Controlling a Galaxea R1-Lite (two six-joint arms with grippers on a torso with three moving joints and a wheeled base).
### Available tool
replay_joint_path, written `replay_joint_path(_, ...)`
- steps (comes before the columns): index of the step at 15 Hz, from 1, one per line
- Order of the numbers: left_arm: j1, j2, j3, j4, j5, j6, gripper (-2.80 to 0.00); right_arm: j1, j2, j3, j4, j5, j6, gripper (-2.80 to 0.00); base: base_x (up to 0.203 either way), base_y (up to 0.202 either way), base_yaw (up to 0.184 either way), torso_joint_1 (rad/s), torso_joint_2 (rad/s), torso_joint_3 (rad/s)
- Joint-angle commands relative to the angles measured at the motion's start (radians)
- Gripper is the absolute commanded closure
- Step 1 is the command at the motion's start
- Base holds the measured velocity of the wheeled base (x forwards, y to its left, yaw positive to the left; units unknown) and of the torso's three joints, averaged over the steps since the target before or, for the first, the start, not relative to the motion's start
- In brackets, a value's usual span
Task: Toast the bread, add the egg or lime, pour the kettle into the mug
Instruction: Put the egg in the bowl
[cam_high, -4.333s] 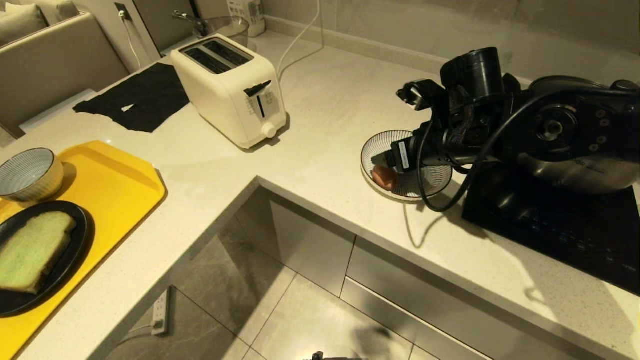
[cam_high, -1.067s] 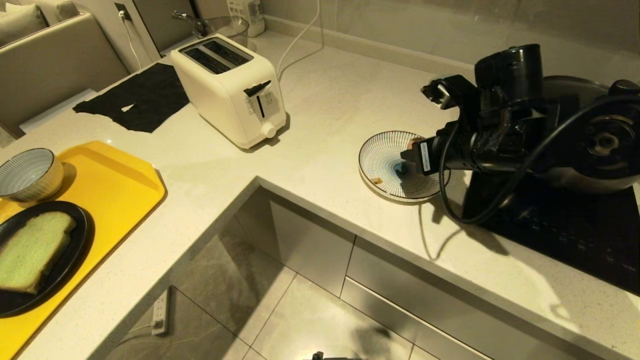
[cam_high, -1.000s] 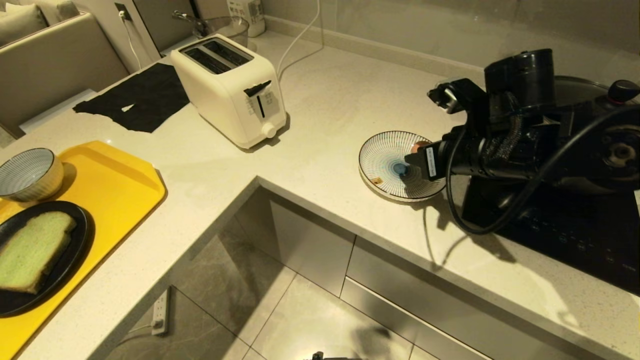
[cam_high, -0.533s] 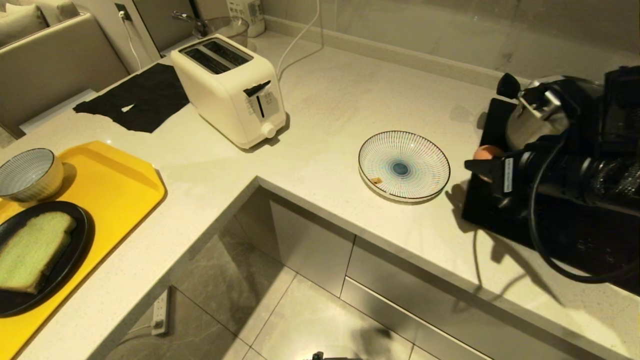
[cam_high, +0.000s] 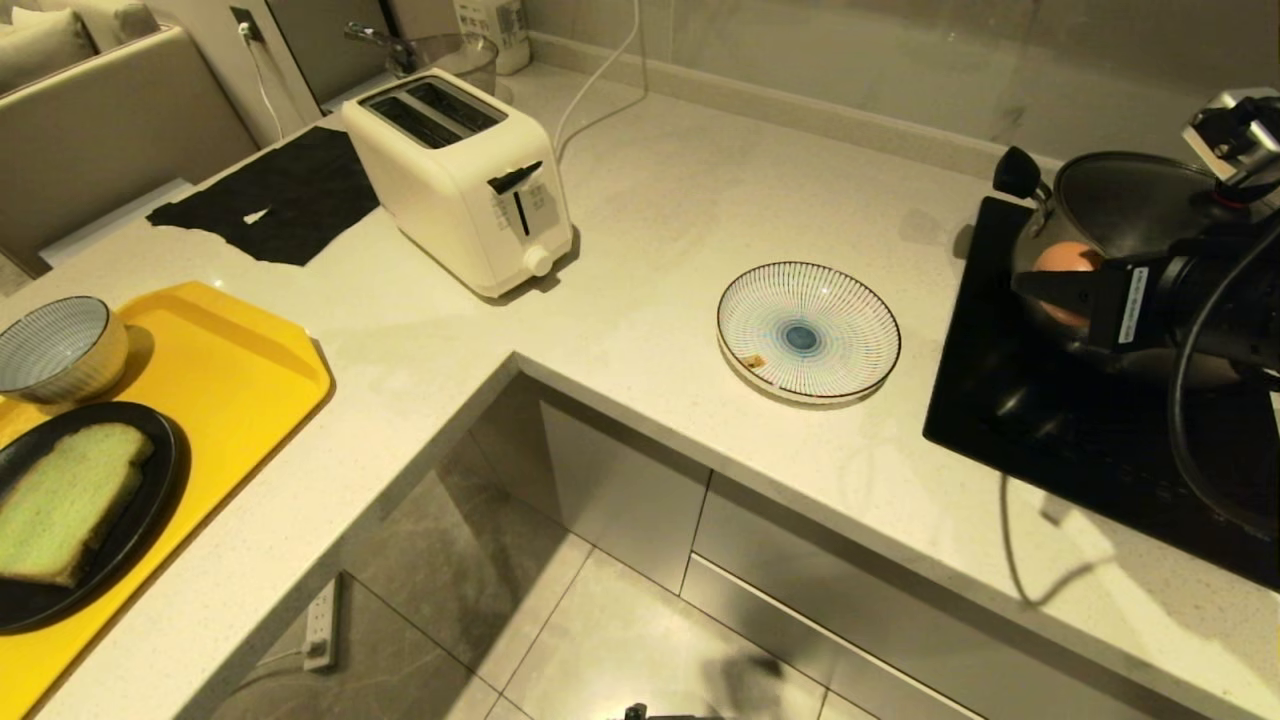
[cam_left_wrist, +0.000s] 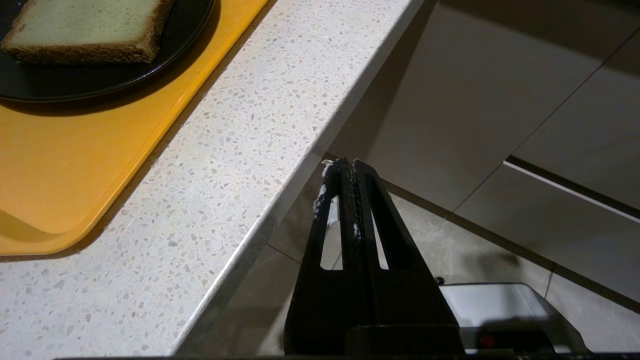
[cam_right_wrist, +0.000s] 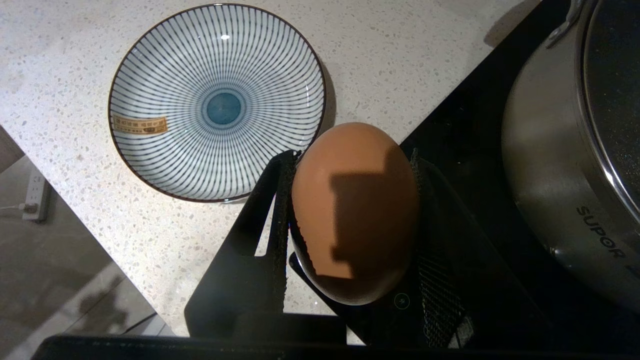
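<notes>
My right gripper (cam_high: 1048, 285) is shut on the brown egg (cam_high: 1065, 257), holding it in the air over the left part of the black cooktop (cam_high: 1080, 450), just in front of the steel pot (cam_high: 1130, 205). In the right wrist view the egg (cam_right_wrist: 355, 210) fills the gap between both pads. The green bread (cam_high: 60, 500) lies on a black plate (cam_high: 135, 535) on the yellow tray (cam_high: 230, 370) at the far left. My left gripper (cam_left_wrist: 348, 162) hangs shut and empty beside the counter edge, below the tray. The kettle and the mug are out of view.
An empty blue-striped plate (cam_high: 808, 330) sits on the counter left of the cooktop. A white toaster (cam_high: 460, 175) stands further back, with a black cloth (cam_high: 280, 195) beside it. A small striped bowl (cam_high: 60, 345) rests on the tray.
My right gripper has lifted the egg off the striped plate and carried it to the right, up to the pot over the cooktop. The plate is now empty. The left arm is still.
</notes>
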Motion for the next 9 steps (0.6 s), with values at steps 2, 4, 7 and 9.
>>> replay_joint_path(2, 0.000, 0.001, 0.000, 0.000, 0.000, 0.000, 0.00, -0.003, -0.001, 0.011, -0.001, 0.000, 0.003, 0.00, 0.000, 0.000, 0.000, 0.000, 0.00, 0.000)
replay_joint_path(4, 0.000, 0.001, 0.000, 0.000, 0.000, 0.000, 0.00, -0.003, 0.002, 0.016, -0.001, 0.001, 0.004, 0.00, 0.003, -0.001, 0.048, 0.003, 0.00, 0.002)
replay_joint_path(7, 0.000, 0.001, 0.000, 0.000, 0.002, 0.000, 0.00, -0.003, 0.005, 0.016, -0.003, 0.001, 0.006, 0.00, 0.001, -0.010, 0.171, 0.003, 0.00, 0.002)
replay_joint_path(9, 0.000, 0.001, 0.000, 0.000, 0.000, 0.000, 0.00, -0.003, 0.005, 0.014, -0.003, 0.001, 0.006, 0.00, 0.003, -0.007, 0.168, -0.002, 0.00, 0.002)
